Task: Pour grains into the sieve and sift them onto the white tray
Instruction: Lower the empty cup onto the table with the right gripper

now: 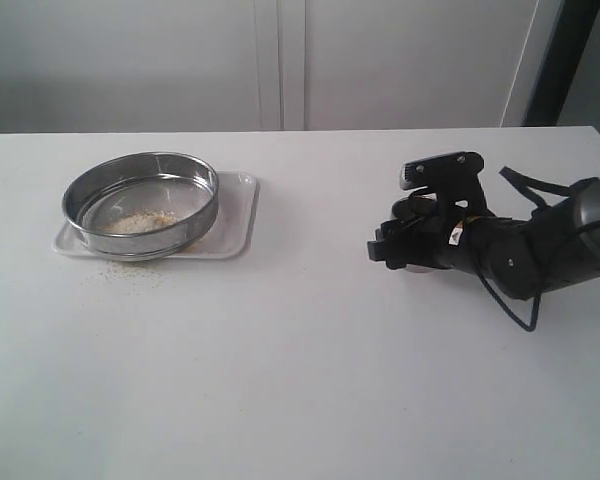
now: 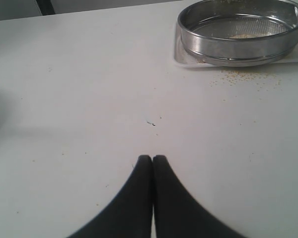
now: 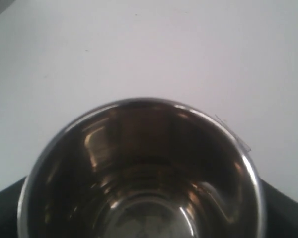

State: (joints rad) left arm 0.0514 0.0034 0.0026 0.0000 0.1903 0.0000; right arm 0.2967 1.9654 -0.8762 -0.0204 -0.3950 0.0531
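Left end effector [image 2: 152,157] off mouth-up sieve [image 2: 238,48]

Bright diffuse light, soft shadows; glints on sieve [image 2: 238,47], blurred steel cup [image 3: 139,188]

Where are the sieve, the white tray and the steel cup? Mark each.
sieve [image 1: 140,243], exterior view, front wall.
white tray [image 1: 238,215], exterior view, bare right end.
steel cup [image 3: 139,148], right wrist view, inner wall.

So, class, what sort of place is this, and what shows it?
Probably a robot lab bench, not a kitchen: a plain white table, a black robot arm, and just a steel sieve on a white tray.
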